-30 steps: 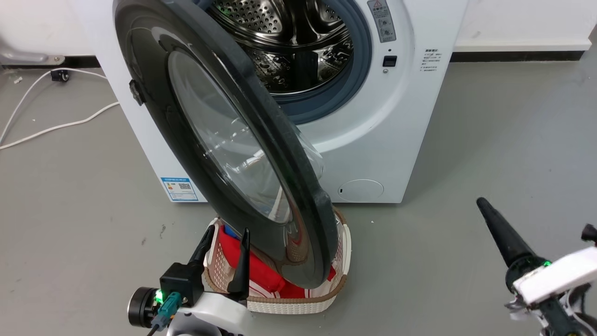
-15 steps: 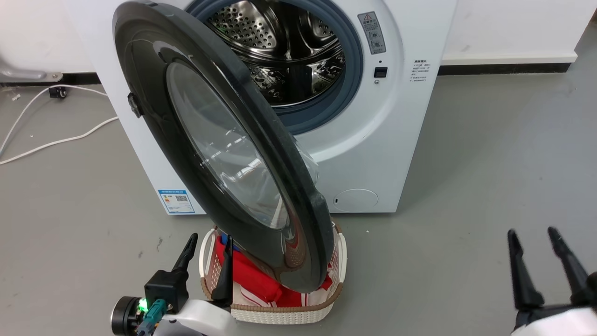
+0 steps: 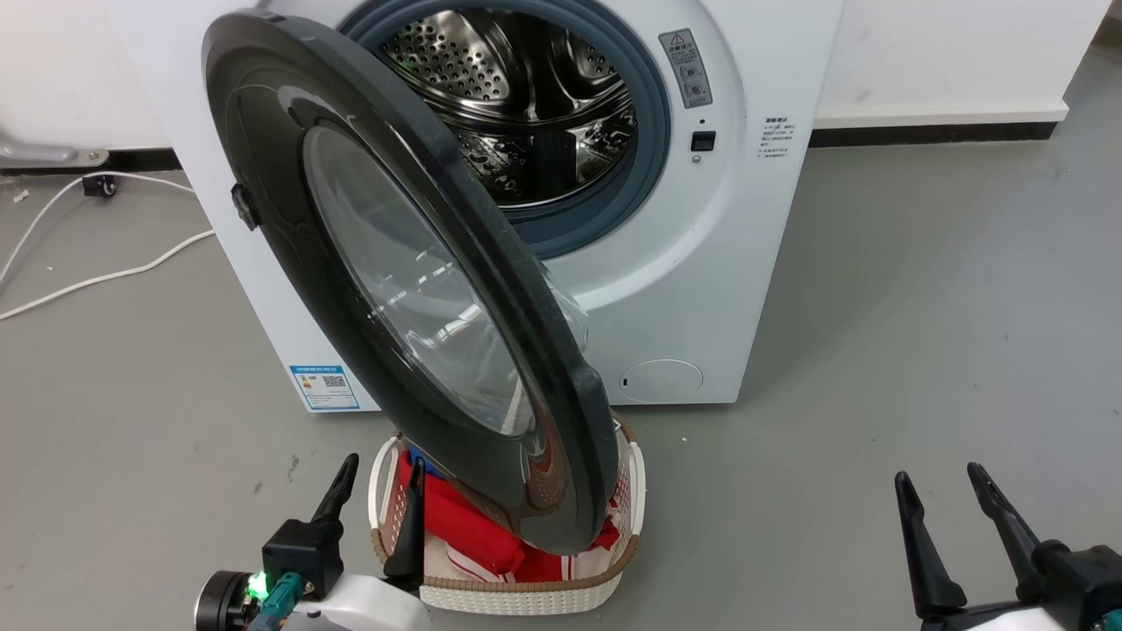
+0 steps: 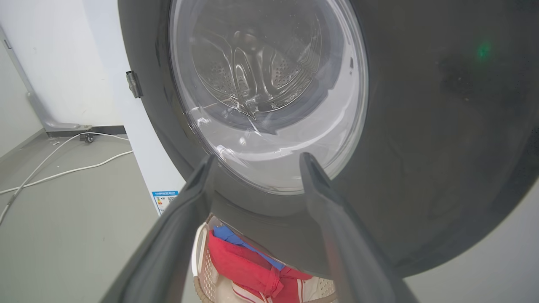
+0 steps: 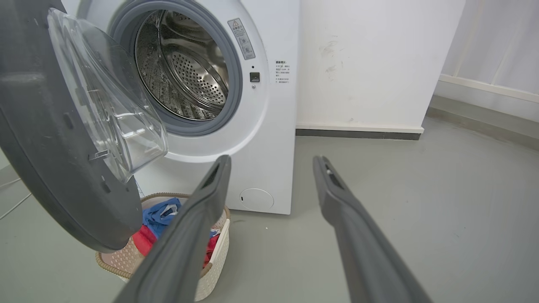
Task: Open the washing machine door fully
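Door (image 3: pixel 412 289) swung out from the white washer (image 3: pixel 701 289), standing at an angle across the centre of the head frame; steel drum (image 3: pixel 526 105) exposed at upper centre. Washer top cut off by the upper frame edge. Door's lower rim hides much of the woven basket (image 3: pixel 526 598) on the floor (image 3: pixel 877 350); red clothes (image 3: pixel 465 535) show in it, and a blue piece in the wrist views. Small dark fitting on the door's left rim, too small to make out. White cable (image 3: pixel 105 276) lies at far left.

Left tool (image 3: pixel 383 460) at lower left, fingers spread and pointing up-frame, empty, beside the basket; whether the near finger touches its rim cannot be told. Its arm is cut off at the bottom edge. From its wrist the fingers (image 4: pixel 198 202) frame the door glass.

Right tool (image 3: pixel 938 473) at lower right, spread, empty, well apart from the door, over bare floor.
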Tool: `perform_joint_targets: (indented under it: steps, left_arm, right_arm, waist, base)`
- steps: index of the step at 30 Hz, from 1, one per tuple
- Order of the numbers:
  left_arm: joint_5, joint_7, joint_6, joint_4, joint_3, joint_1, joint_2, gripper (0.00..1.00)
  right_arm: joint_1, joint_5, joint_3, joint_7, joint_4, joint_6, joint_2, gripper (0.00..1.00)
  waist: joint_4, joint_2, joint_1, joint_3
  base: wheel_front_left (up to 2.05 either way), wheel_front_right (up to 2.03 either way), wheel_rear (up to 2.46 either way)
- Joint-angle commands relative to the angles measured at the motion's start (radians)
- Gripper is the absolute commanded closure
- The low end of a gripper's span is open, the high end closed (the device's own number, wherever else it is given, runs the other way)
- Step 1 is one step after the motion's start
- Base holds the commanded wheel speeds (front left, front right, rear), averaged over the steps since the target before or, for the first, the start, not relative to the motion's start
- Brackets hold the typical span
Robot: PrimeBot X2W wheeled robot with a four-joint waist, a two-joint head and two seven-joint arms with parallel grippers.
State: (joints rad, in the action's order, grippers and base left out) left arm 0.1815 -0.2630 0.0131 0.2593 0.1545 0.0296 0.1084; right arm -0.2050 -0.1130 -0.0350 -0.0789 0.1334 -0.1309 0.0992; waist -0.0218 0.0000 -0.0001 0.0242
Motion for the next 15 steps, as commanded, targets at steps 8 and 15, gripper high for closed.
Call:
perform_joint_targets:
  steps: [8, 15]
  left_arm:
    - [0.011, -0.002, -0.005, -0.010, -0.001, 0.003, -0.002, 0.83]
    - [0.025, -0.003, -0.006, -0.018, -0.002, 0.015, -0.004, 1.00]
  right_arm:
    - [0.024, -0.005, 0.008, -0.002, -0.007, 0.000, 0.000, 0.00]
    - [0.024, -0.004, 0.014, 0.002, -0.003, 0.000, -0.006, 0.00]
  waist:
    - [0.002, 0.0000, 0.0001, -0.007]
    - [0.007, 0.0000, 0.0001, -0.011]
  base:
    - [0.00, 0.00, 0.00]
    - [0.00, 0.00, 0.00]
